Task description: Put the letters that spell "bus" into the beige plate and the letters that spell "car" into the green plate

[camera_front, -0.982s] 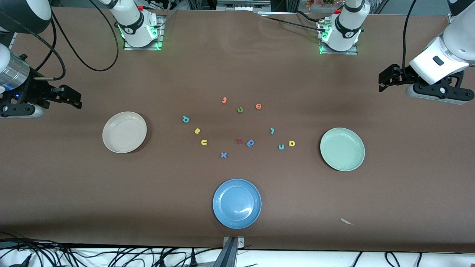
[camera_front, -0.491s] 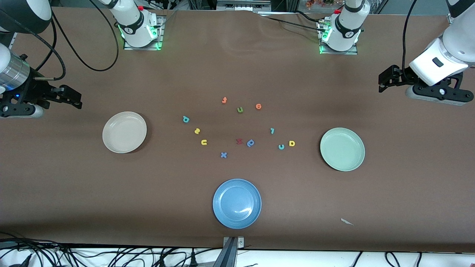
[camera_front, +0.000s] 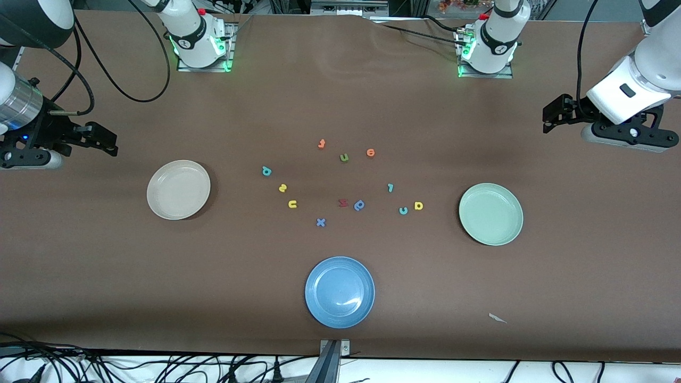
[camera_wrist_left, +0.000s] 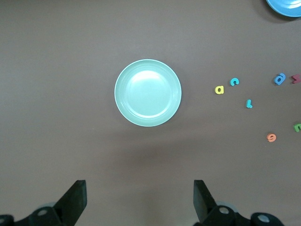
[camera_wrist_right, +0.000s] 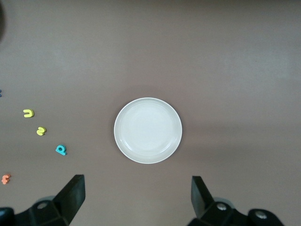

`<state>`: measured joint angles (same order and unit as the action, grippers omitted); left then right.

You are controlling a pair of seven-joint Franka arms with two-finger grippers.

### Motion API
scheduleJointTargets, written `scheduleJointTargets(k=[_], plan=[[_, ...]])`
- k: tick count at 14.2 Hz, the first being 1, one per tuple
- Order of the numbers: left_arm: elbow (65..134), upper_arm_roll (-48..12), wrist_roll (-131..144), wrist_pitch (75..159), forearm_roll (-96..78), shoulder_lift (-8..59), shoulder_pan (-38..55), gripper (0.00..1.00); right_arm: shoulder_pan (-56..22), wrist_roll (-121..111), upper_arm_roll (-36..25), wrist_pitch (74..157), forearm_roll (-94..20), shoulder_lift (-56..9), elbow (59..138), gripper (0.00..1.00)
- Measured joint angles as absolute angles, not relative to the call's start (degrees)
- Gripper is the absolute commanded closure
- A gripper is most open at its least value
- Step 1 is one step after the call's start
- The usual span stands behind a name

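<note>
The empty beige plate (camera_front: pixel 178 190) (camera_wrist_right: pixel 147 130) lies toward the right arm's end. Beside it, toward mid-table, lie the teal "b" (camera_front: pixel 266 171) (camera_wrist_right: pixel 60 149), yellow "s" (camera_front: pixel 283 187) (camera_wrist_right: pixel 41 131) and yellow "u" (camera_front: pixel 292 204) (camera_wrist_right: pixel 28 113). The empty green plate (camera_front: pixel 490 214) (camera_wrist_left: pixel 147 92) lies toward the left arm's end, with the teal "r" (camera_front: pixel 390 187) (camera_wrist_left: pixel 249 103), teal "c" (camera_front: pixel 403 210) (camera_wrist_left: pixel 233 81) and yellow "a" (camera_front: pixel 418 205) (camera_wrist_left: pixel 219 89) beside it. My right gripper (camera_front: pixel 109 143) (camera_wrist_right: pixel 138 195) hangs open over bare table by the beige plate. My left gripper (camera_front: pixel 550 114) (camera_wrist_left: pixel 140 197) hangs open by the green plate.
A blue plate (camera_front: pixel 339 292) sits nearest the front camera at mid-table. Other letters lie in the middle: orange "t" (camera_front: pixel 321 143), green "u" (camera_front: pixel 344 157), orange "o" (camera_front: pixel 371 152), a red letter (camera_front: pixel 343 202), blue "p" (camera_front: pixel 359 205), blue "x" (camera_front: pixel 320 222). A paper scrap (camera_front: pixel 497 318) lies near the front edge.
The left arm's wrist has shifted very slightly. The right arm, the letters and the plates have not moved.
</note>
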<state>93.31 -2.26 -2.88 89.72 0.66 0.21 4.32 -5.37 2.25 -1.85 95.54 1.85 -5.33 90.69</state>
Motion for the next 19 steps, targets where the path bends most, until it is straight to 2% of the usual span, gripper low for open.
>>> scheduleJointTargets(k=[13, 19], plan=[[93.31, -2.92, -2.88, 89.67, 0.66, 2.37, 4.59, 0.00, -5.72, 2.25, -1.52, 95.95, 1.62, -5.57, 91.61, 0.00], [93.51, -3.52, -2.88, 89.55, 0.63, 8.16, 7.09, 0.00, -13.04, 8.10, -1.18, 99.50, 1.08, -8.53, 92.37, 0.00]])
